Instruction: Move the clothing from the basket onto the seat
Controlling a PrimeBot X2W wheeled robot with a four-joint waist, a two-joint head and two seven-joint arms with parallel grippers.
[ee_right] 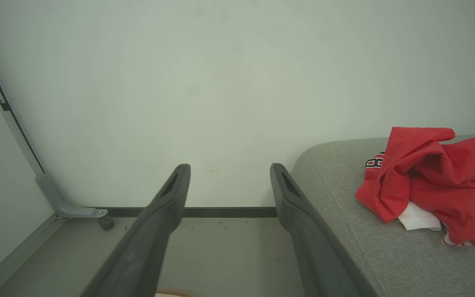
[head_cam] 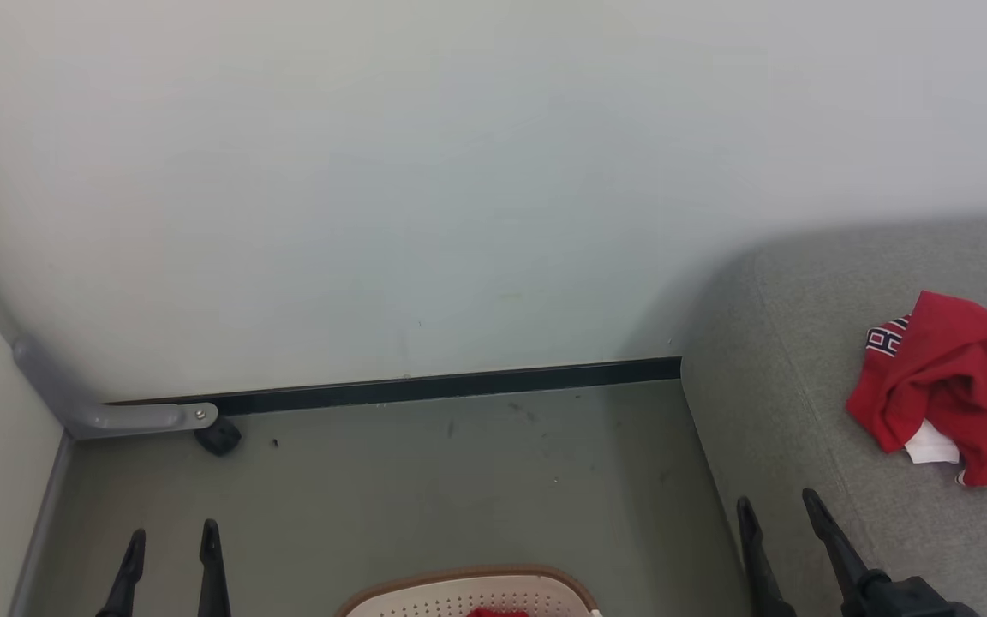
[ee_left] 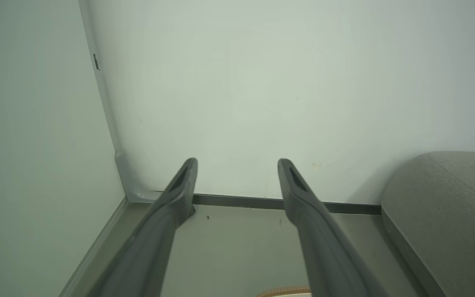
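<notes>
Pale wall (head_cam: 459, 171) takes the upper half of the head view; grey-green floor (head_cam: 425, 480) below it, dark skirting strip (head_cam: 459, 386) along the joint.

Seat (head_cam: 802, 360) on the right, grey woven fabric, rounded corner near the wall; its edge runs down toward the right gripper (head_cam: 778, 498).

Clothing (head_cam: 948, 377) lies crumpled on the seat, well in from the corner; bright red, white fabric poking out underneath, patch of black-and-white lettering on its left side; same heap in the right wrist view (ee_right: 427, 173), resting on the cushion top, touched by neither gripper.

Basket (head_cam: 459, 600) at the bottom edge, centre, on the floor between the two grippers; cream perforated wall, brown rim; a scrap of red garment (head_cam: 498, 612) just visible inside, mostly cut off by the frame.

Left gripper (head_cam: 173, 529) at lower left over bare floor; fingers spread wide, nothing between them; confirmed in the left wrist view (ee_left: 237, 161).

Right gripper at lower right, beside the seat's front edge; fingers likewise spread, empty (ee_right: 230, 166).

Grey conduit (head_cam: 116, 417) bends along the left corner at floor level; small black object (head_cam: 219, 437) on the floor at its end, can't tell what it is.
</notes>
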